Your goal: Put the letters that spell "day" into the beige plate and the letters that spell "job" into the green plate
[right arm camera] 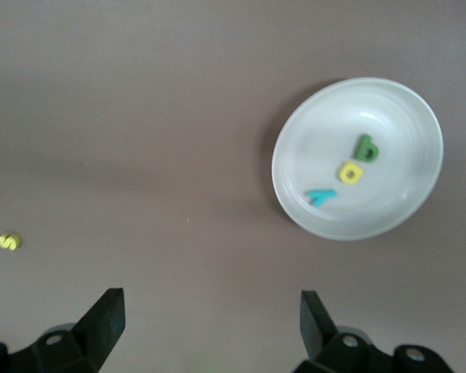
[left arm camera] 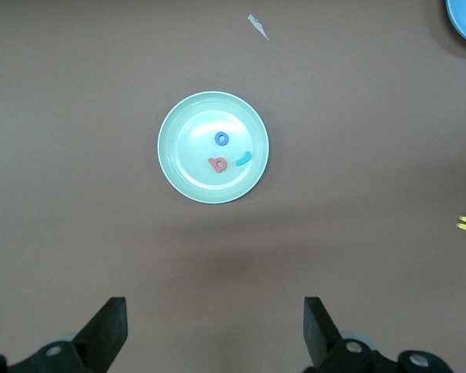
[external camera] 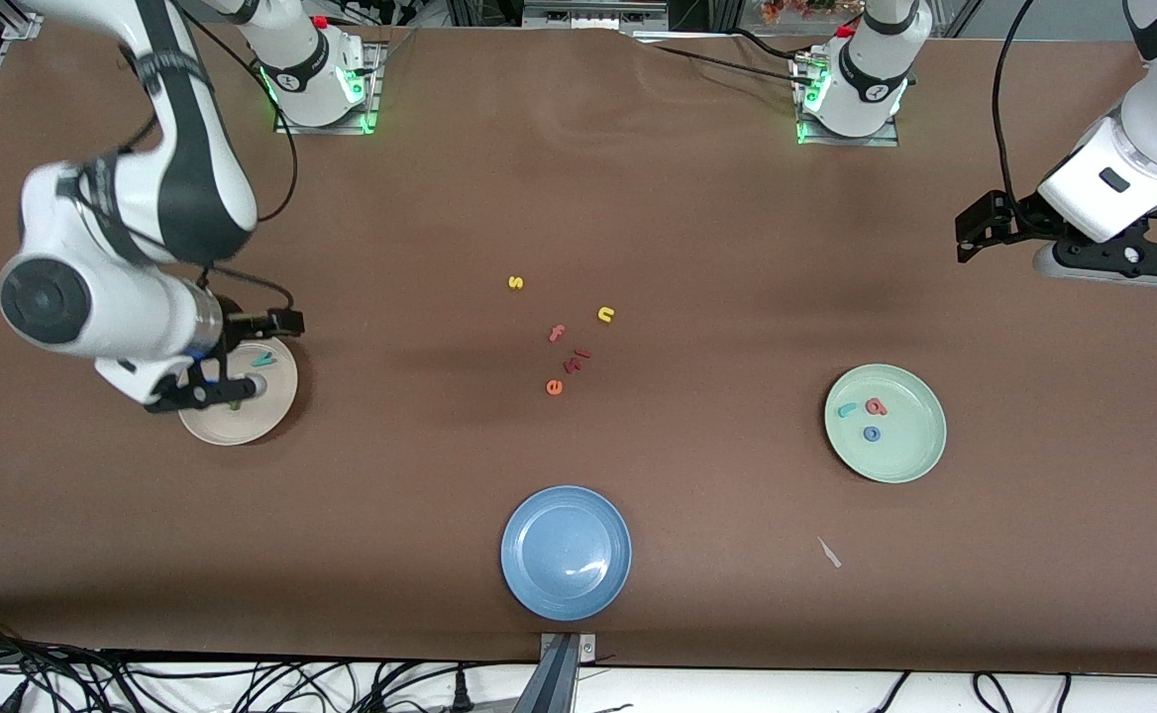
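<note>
The beige plate (external camera: 242, 431) lies toward the right arm's end of the table. In it are the green d (right arm camera: 366, 148), the yellow a (right arm camera: 350, 172) and the teal y (right arm camera: 321, 196). My right gripper (external camera: 217, 388) hangs open and empty over this plate's edge and hides part of it in the front view. The green plate (external camera: 910, 451) lies toward the left arm's end. It holds the teal j (external camera: 847, 409), the salmon b (external camera: 876, 406) and the blue o (external camera: 872, 434). High over the table's left-arm end, my left gripper (external camera: 1118, 259) stands open and empty.
A blue plate (external camera: 566, 552) sits near the table's front edge. Loose letters lie mid-table: a yellow s (external camera: 515, 282), a yellow n (external camera: 606, 314), a salmon f (external camera: 557, 333), an orange e (external camera: 554, 387) and small dark red pieces (external camera: 577, 359). A pale scrap (external camera: 829, 553) lies near the green plate.
</note>
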`<state>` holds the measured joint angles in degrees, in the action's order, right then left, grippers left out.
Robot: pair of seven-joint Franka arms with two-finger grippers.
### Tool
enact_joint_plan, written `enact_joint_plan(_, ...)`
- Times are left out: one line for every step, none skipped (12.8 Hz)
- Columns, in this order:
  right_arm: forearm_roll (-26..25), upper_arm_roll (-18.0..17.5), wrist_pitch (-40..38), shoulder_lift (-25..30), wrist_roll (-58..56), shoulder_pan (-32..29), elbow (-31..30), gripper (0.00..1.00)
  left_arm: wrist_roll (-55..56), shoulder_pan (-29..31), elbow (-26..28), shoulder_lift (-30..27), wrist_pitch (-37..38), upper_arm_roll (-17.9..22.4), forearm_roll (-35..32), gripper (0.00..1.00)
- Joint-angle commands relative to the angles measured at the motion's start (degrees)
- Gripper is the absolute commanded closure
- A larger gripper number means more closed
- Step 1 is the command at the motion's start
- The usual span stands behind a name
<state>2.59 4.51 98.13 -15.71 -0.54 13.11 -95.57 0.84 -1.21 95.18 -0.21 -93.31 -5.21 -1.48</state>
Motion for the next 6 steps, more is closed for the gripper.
enact_joint_plan(-0.75, -3.02, 1.28, 12.26, 0.10, -4.85, -10.25, 0.00, -0.84, -0.46, -0.34, -0.49, 0.94, 0.56, 1.48, 0.00)
enact_joint_plan(-1.10, -3.02, -0.99, 13.85, 0.01, -5.46, -10.08, 0.00, -0.84, -0.46, -0.34, -0.49, 0.94, 0.56, 1.48, 0.00)
enact_joint_plan(-3.19, -3.02, -3.80, 15.61, -0.42, -6.08, -9.56, 0.00, -0.75, -0.54, -0.34, -0.49, 0.94, 0.56, 1.48, 0.00)
enact_joint_plan(-5.56, -2.93, -6.78, 16.50, -1.30, -6.17, -8.77, 0.00, -0.75, -0.54, -0.34, -0.49, 0.94, 0.56, 1.48, 0.00)
enact_joint_plan(-6.63, -2.93, -10.64, 16.42, -1.83, -6.17, -6.24, 0.00, -0.75, -0.54, -0.34, -0.49, 0.94, 0.56, 1.48, 0.00)
enact_joint_plan(-6.46, -2.24, -12.51, 16.33, -1.84, -6.35, -4.73, 0.00, -0.84, -0.54, -0.34, -0.49, 0.94, 0.56, 1.48, 0.00)
